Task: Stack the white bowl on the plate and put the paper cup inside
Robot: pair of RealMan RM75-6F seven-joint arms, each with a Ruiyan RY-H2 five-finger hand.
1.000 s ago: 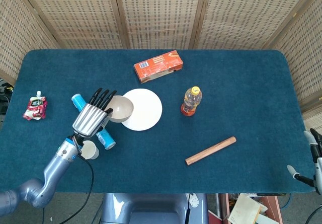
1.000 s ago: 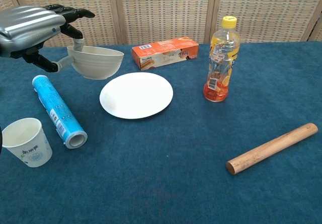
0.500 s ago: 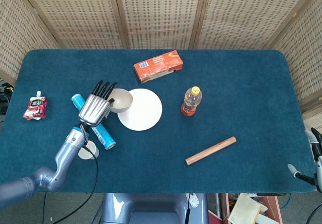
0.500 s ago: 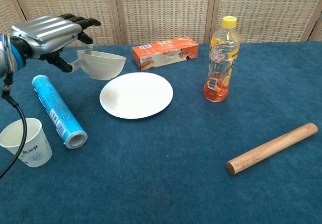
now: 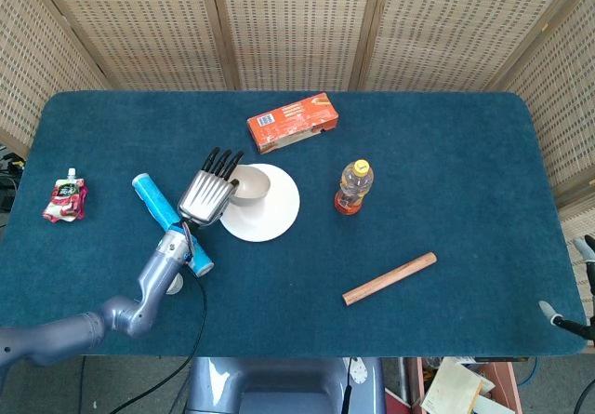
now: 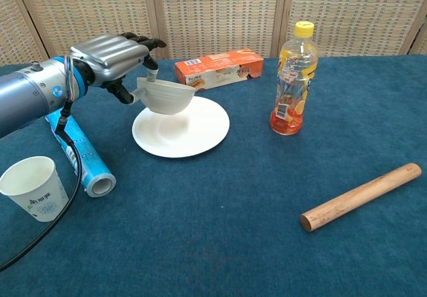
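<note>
Left hand is gripping the white bowl by its rim, holding it above the left part of the plate, not touching it. Paper cup is sitting upright near the table's front-left edge, just beside the blue tube. Open room is lying front of the plate. Right hand is showing only partly at the right edge; whether its fingers are apart can't be told.

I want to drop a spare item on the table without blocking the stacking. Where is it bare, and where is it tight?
Bare cloth lies right of the bottle and rolling pin, and along the near edge between paper cup and pin. Tight: around the plate, where the left hand holds the bowl, beside the blue tube and orange box.
</note>
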